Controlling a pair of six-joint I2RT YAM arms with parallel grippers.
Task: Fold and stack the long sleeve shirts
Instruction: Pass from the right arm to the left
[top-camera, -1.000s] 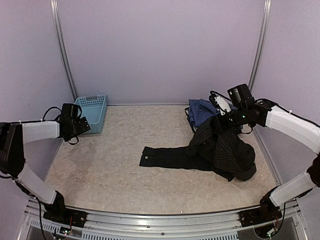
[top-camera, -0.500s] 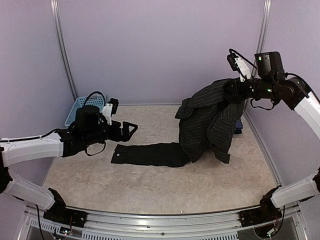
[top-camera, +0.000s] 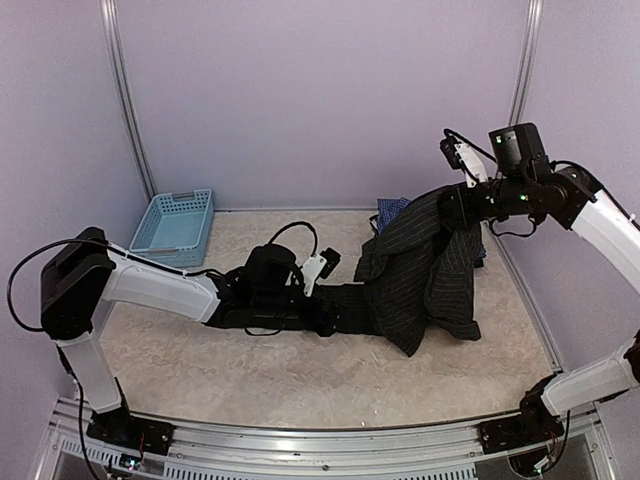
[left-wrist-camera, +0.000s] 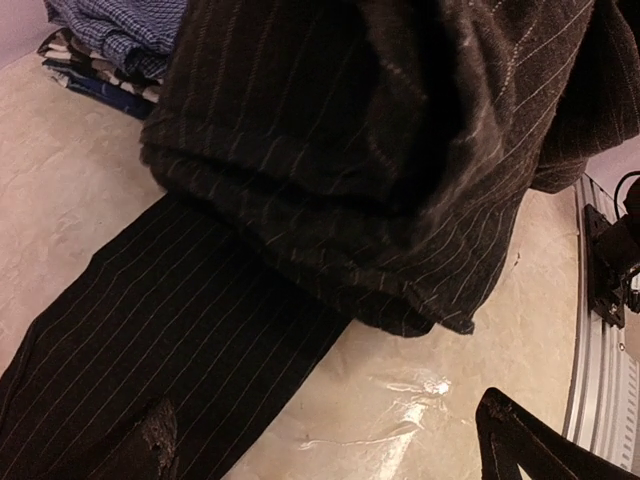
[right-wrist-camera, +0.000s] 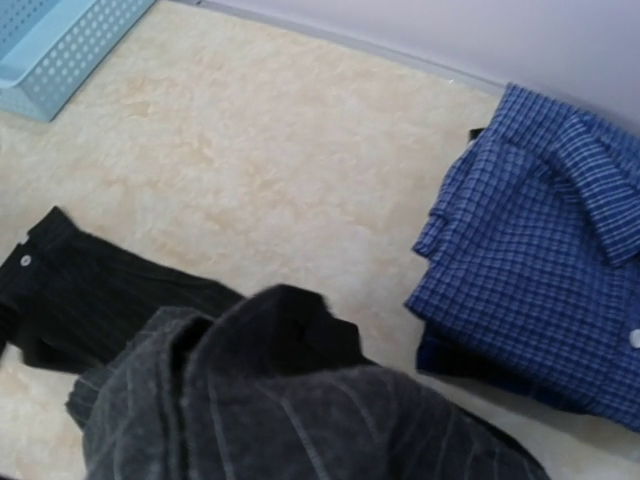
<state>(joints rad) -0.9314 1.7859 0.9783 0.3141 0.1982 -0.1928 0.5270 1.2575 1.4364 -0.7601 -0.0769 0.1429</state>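
Note:
The black pinstriped shirt (top-camera: 425, 265) hangs from my right gripper (top-camera: 457, 203), which is shut on its upper part and holds it above the table's right side. Cloth covers the fingers in the right wrist view, where the shirt (right-wrist-camera: 280, 410) fills the bottom. One sleeve (top-camera: 300, 305) lies flat on the table, stretching left. My left gripper (top-camera: 325, 303) is low over that sleeve, open; in the left wrist view (left-wrist-camera: 325, 420) one finger is over the sleeve (left-wrist-camera: 150, 330), the other over bare table. The blue check shirt (top-camera: 395, 212) lies folded at the back right, also in the right wrist view (right-wrist-camera: 540, 260).
A light blue plastic basket (top-camera: 180, 225) stands at the back left by the wall. The table's metal front rail (top-camera: 320, 440) runs along the near edge. The walls close in on three sides.
My left arm has swung right over the flat sleeve. My right gripper has risen with the black shirt.

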